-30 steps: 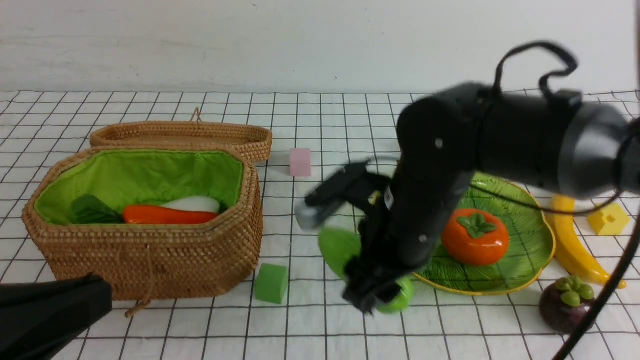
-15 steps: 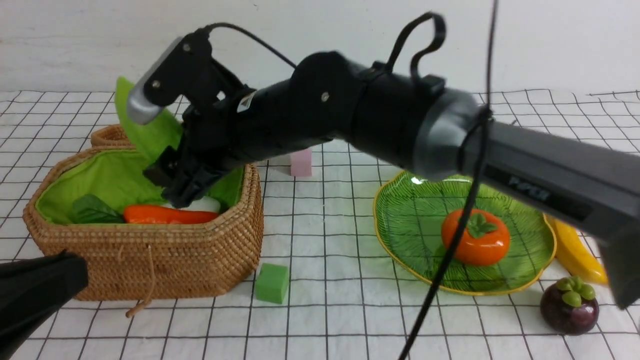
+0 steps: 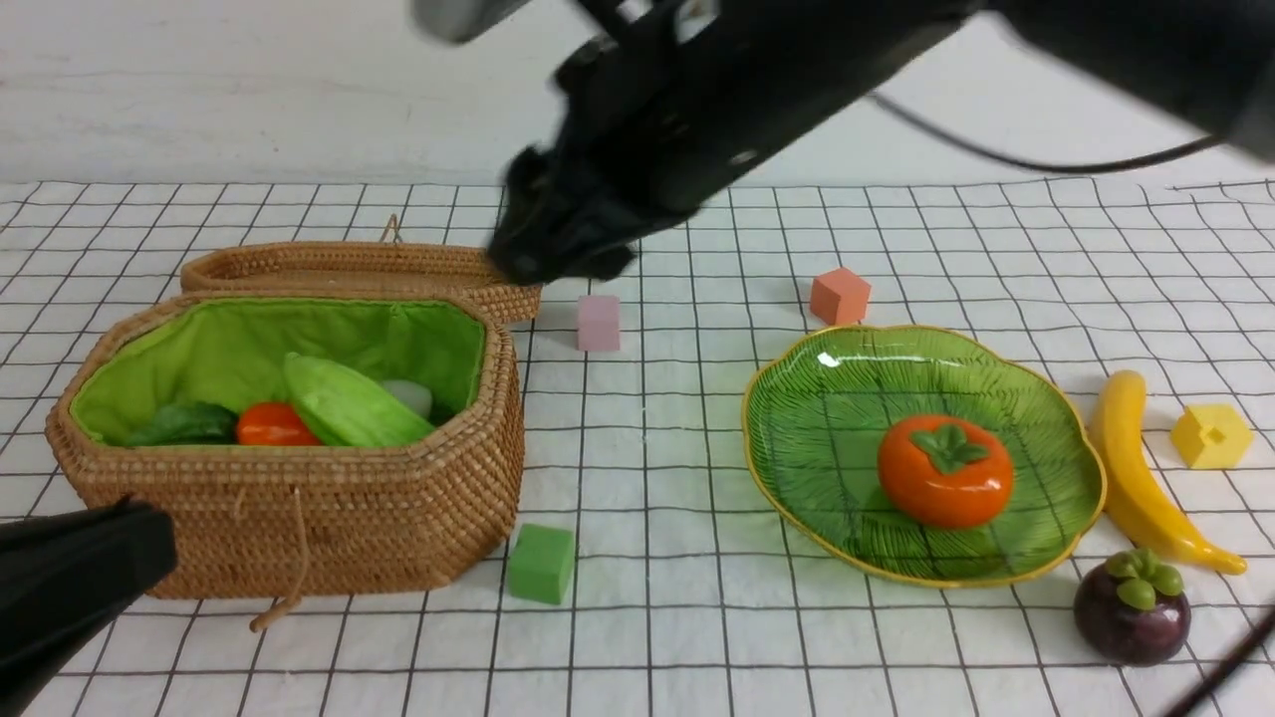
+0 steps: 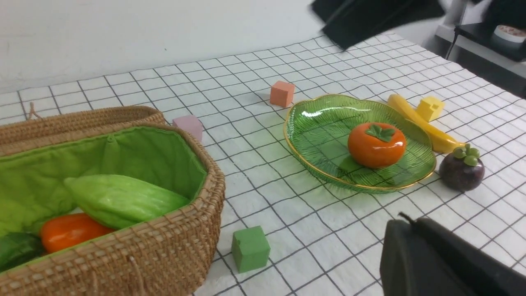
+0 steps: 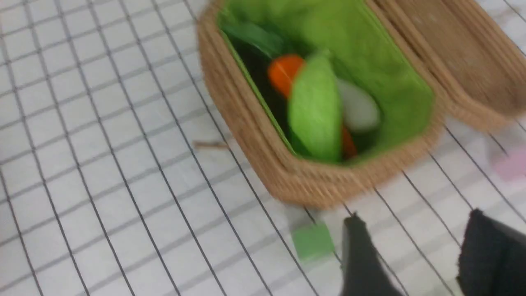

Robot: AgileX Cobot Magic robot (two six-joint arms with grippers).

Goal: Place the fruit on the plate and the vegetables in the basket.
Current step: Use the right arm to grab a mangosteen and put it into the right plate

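Right pincer (image 3: 558, 249), a blurred black mass, hangs high above the flat woven lid (image 3: 359, 267), up and to the right of the basket (image 3: 299, 518). Its jaws cannot be told from the front. Left pincer (image 3: 75, 568), pressed together, is held high at the near left, just in front of the basket, which is octagonal brown rattan lined with bright green cloth. Inside, the bumpy pale-green gourd (image 3: 349, 403) leans across the glossy carrot (image 3: 264, 425), with the white radish (image 3: 410, 395) behind it. To the right, the ribbed green glass plate (image 3: 797, 438) with its wavy yellow rim carries the round persimmon (image 3: 944, 471). The curved banana (image 3: 1136, 478) and dark mangosteen (image 3: 1131, 607) lie on the grid-clothed table (image 3: 657, 637) just beside the plate, well apart from both pincers.

In the left wrist view, the gourd rests on the carrot inside the basket. A green foam cube (image 4: 250, 248) sits between the basket and the plate.

In the right wrist view, two black fingers (image 5: 359, 259) stand spread with nothing between them. They are over the cloth near the green cube, apart from the basket and its gourd.
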